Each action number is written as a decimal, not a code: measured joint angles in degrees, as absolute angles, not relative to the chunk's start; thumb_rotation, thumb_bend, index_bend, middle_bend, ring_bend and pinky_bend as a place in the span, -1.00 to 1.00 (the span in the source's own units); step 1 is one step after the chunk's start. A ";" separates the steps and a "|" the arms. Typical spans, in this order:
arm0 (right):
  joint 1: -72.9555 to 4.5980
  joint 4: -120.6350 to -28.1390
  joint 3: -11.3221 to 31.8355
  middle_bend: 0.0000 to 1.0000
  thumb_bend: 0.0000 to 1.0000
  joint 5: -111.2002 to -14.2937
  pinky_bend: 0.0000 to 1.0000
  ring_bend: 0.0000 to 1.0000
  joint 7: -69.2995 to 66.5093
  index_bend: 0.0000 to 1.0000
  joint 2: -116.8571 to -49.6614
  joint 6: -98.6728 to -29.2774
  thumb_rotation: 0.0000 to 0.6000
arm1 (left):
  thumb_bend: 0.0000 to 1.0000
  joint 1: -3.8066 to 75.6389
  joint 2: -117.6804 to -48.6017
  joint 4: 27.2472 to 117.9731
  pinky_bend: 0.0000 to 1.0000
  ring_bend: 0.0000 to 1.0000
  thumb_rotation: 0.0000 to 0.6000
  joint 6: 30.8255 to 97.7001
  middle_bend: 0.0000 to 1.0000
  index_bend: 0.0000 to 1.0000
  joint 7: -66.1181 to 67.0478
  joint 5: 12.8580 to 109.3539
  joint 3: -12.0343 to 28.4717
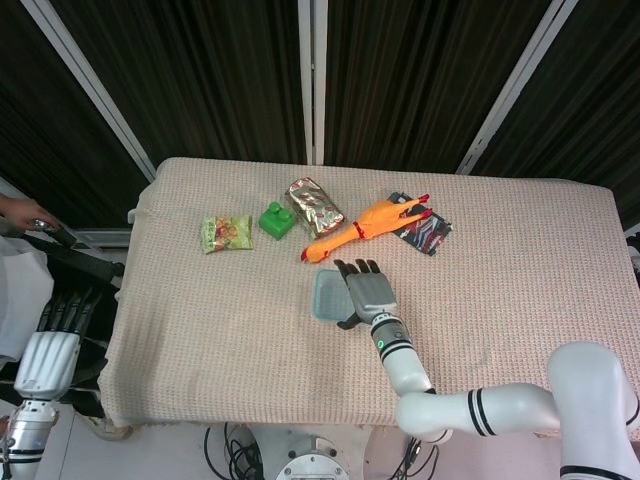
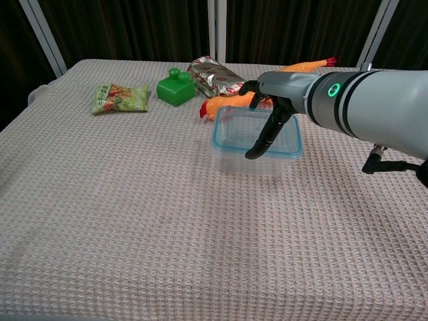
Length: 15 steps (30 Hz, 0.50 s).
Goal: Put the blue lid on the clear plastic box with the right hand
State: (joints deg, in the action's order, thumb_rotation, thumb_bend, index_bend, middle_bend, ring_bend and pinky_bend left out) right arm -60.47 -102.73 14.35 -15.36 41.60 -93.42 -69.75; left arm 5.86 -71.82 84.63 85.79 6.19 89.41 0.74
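Blue lid [image 2: 235,131] sits on clear plastic box [image 2: 251,160]; fingers [image 2: 262,140] grip it.

The head view looks steeply down from above the robot, taking in the whole table [image 1: 540,250] from well back. The chest view looks forward, low and close over the cloth. Both views share the right hand [image 1: 368,291] [image 2: 271,114] and the objects beyond it.

Behind the clear plastic box [image 2: 253,159] the rubber chicken [image 2: 231,103] lies close, blocking that side. The foil packet [image 2: 215,77] and green block [image 2: 175,87] stand further back-left. The front is open cloth.
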 measured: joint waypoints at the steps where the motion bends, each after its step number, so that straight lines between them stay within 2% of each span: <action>1: -60.41 -102.50 14.37 -0.34 -0.80 -15.41 -1.00 -0.96 41.59 -1.00 -93.51 -69.64 1.00 | -0.94 5.93 -71.84 84.55 -0.99 -1.00 1.00 85.72 -0.98 -0.89 6.13 89.45 0.75; 15: -60.49 -99.65 15.17 -0.35 -0.80 -15.52 -1.00 -0.96 42.88 -1.00 -95.60 -68.68 1.00 | -0.94 5.78 -72.38 83.59 -0.99 -1.00 1.00 85.71 -0.98 -0.89 5.12 88.98 0.71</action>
